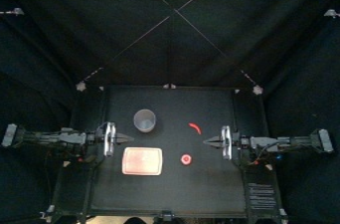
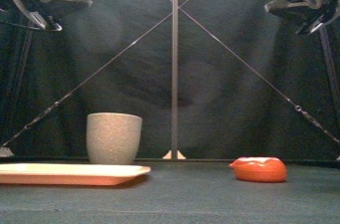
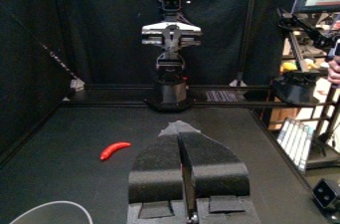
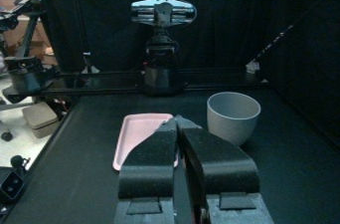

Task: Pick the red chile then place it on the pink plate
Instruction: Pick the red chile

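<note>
The red chile (image 1: 197, 128) lies curved on the black table, right of centre toward the back; the left wrist view also shows the chile (image 3: 117, 149). The pink plate (image 1: 141, 161) sits flat at the front left, seen too as a pink plate (image 4: 139, 134) in the right wrist view. My left gripper (image 1: 111, 140) hovers at the table's left side with its jaws shut (image 3: 182, 129) and nothing between them. My right gripper (image 1: 221, 142) hovers at the right side, also shut (image 4: 184, 124) and holding nothing. Both are well apart from the chile.
A tall grey speckled cup (image 1: 145, 119) stands behind the plate. A round red toy food (image 1: 188, 158) rests just right of the plate, and this red toy (image 2: 259, 169) is near in the front view. Both arms hang high above the table.
</note>
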Robot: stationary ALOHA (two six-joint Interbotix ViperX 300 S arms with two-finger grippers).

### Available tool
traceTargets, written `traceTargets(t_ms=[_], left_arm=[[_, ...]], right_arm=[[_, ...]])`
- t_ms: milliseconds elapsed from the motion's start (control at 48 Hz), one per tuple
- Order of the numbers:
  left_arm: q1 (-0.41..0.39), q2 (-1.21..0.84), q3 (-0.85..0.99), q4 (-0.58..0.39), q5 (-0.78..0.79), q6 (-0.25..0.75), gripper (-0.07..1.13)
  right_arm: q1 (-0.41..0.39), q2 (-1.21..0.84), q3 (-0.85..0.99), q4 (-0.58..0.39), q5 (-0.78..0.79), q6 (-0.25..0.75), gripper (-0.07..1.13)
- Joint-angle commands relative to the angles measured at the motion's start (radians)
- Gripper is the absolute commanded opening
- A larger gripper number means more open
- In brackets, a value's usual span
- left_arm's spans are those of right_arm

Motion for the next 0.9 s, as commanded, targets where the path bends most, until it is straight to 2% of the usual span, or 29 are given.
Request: traceTargets(t_ms=[21,104,167,250,375,521,667,896], left_arm=[[0.018,-0.009,-0.003,0.002,-0.003,-0.002,-0.06],[0.023,-0.018,-0.003,0.0,-0.003,-0.002,-0.03],[0.023,-0.021,0.0,0.0,-0.003,-0.002,-0.02],[0.025,-0.023,0.005,0.003,-0.002,0.0,-0.02],[0.026,-0.023,0.006,0.005,-0.002,0.0,-0.02],[0.028,-0.023,0.006,0.006,0.008,0.0,-0.02],[0.028,-0.023,0.006,0.006,0.009,0.0,-0.02],[0.035,-0.025,0.011,0.008,0.009,0.0,-0.02]], right_arm=[[-0.014,0.044,-0.035,0.026,0.003,0.015,0.01],[-0.043,0.11,-0.06,0.097,0.046,0.049,0.05],[-0.094,0.189,-0.086,0.163,0.123,0.077,0.06],[-0.161,0.282,-0.126,0.204,0.236,0.1,0.08],[-0.258,0.4,-0.187,0.198,0.385,0.109,0.09],[-0.325,0.511,-0.239,0.163,0.465,0.112,0.16],[-0.377,0.591,-0.273,0.141,0.488,0.112,0.33],[-0.442,0.71,-0.311,0.118,0.505,0.112,0.74]])
